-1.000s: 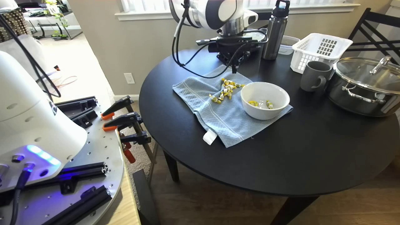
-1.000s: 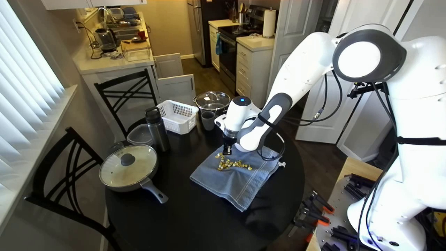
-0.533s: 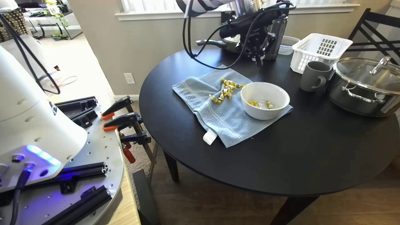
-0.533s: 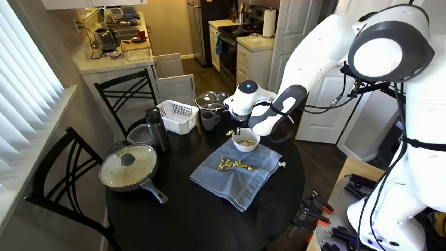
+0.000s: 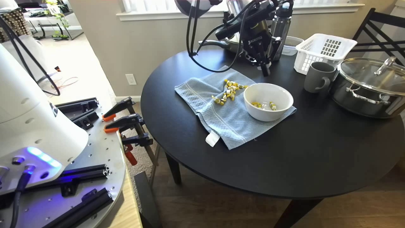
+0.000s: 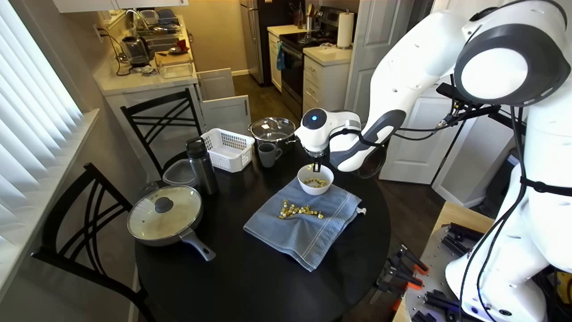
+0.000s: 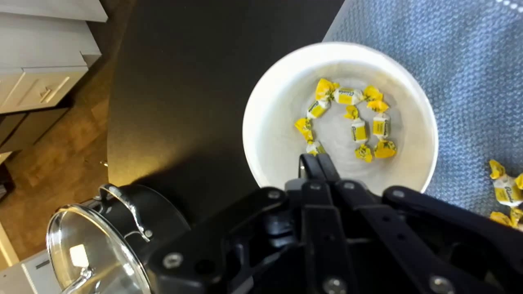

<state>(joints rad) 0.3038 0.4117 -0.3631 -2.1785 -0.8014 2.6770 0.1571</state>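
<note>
Your tool (image 7: 318, 162) pinches 1 candy (image 6: 309, 167); slippage could drop it outside the bowl (image 5: 267, 114), toward the counter edge (image 5: 284, 191).

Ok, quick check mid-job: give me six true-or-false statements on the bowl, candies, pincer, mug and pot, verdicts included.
1. The white bowl overlaps the blue towel. True.
2. The bowl is empty. False: wrapped candies lie inside.
3. All the candies are in the bowl. False: a pile lies on the towel.
4. The pincer is shut. True; an exterior view shows a candy at its tips.
5. The grey mug stands beside the pot. True.
6. The pot is uncovered. False: its glass lid is on.
</note>
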